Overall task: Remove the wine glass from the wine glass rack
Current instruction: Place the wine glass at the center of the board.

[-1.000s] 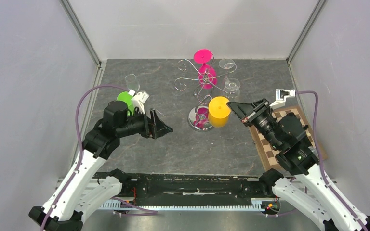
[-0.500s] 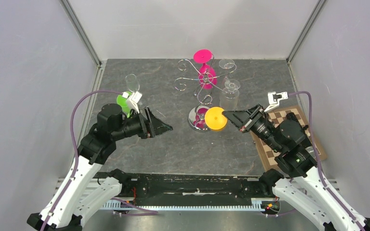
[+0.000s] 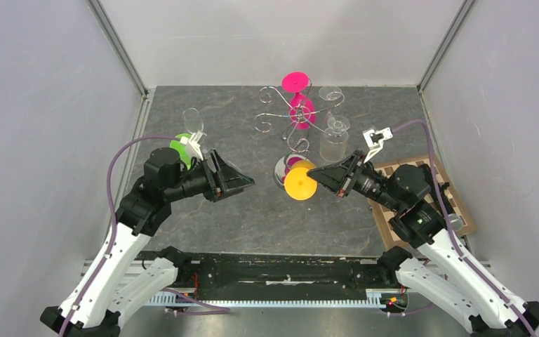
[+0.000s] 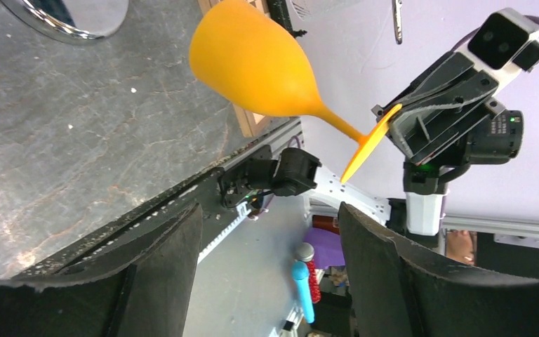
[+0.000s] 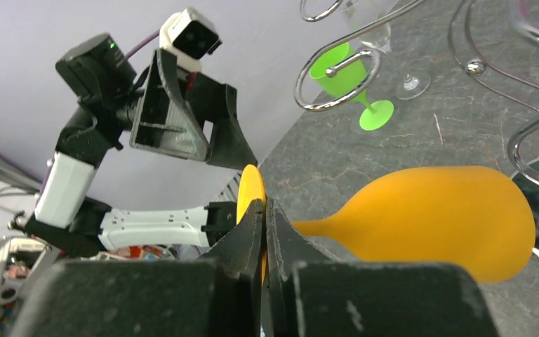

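Wine glass (image 3: 300, 184), the orange one, is off the curled arms of the wine glass rack (image 3: 297, 125). It hangs upside down in the air, just in front of the rack's round mirrored base (image 3: 281, 170). Its bowl points down and its foot up. I cannot tell from above if the bowl touches the base, but in the left wrist view the two look apart.

My right gripper (image 3: 321, 177) is closed on the thin foot disc of this glass; in the right wrist view the two fingers (image 5: 251, 228) press its edge from both sides.

My left gripper (image 3: 250, 184) is wide open and holds nothing. It is over the table to the left of the base and points at the orange glass.

On the rack I see a pink glass (image 3: 302, 110) hanging. Clear glasses (image 3: 333, 142) are on its right side. A green glass (image 3: 178, 145) and another clear glass (image 3: 193, 119) are at the left side of the table, behind the left arm. A brown board (image 3: 458, 213) lies under the right arm.
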`<state>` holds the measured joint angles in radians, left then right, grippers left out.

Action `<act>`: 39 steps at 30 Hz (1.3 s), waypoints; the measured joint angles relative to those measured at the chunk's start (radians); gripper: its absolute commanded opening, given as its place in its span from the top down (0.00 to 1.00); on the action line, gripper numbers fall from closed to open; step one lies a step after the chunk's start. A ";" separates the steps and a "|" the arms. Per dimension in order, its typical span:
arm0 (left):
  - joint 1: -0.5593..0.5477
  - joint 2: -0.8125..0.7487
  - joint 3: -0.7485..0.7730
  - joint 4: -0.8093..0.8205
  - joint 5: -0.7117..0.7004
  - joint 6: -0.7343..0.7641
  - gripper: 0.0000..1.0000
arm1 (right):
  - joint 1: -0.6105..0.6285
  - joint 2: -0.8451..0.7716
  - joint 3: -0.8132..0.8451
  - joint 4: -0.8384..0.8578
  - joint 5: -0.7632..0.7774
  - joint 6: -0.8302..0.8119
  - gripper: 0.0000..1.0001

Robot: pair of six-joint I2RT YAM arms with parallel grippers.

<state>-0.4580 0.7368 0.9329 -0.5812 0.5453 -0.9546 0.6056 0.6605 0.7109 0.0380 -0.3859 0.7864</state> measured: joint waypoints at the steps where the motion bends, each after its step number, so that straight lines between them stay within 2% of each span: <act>1: 0.000 0.005 -0.001 0.010 0.008 -0.018 0.23 | 0.000 0.006 0.000 0.008 -0.012 -0.017 1.00; 9: 0.000 0.027 -0.017 0.087 0.062 -0.123 0.23 | 0.013 0.051 0.001 0.081 -0.105 -0.138 1.00; 14: 0.000 0.053 -0.027 0.126 0.096 -0.166 0.23 | 0.078 0.078 0.001 0.140 -0.120 -0.220 1.00; 22: 0.000 0.083 -0.054 0.184 0.156 -0.216 0.23 | 0.266 0.170 0.065 0.143 -0.057 -0.410 1.00; 39: 0.000 0.105 -0.054 0.209 0.264 -0.225 0.23 | 0.427 0.219 0.057 0.359 0.009 -0.690 1.00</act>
<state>-0.4576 0.8417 0.8787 -0.3721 0.8097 -1.1797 1.0325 0.8791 0.7677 0.3965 -0.3771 0.0967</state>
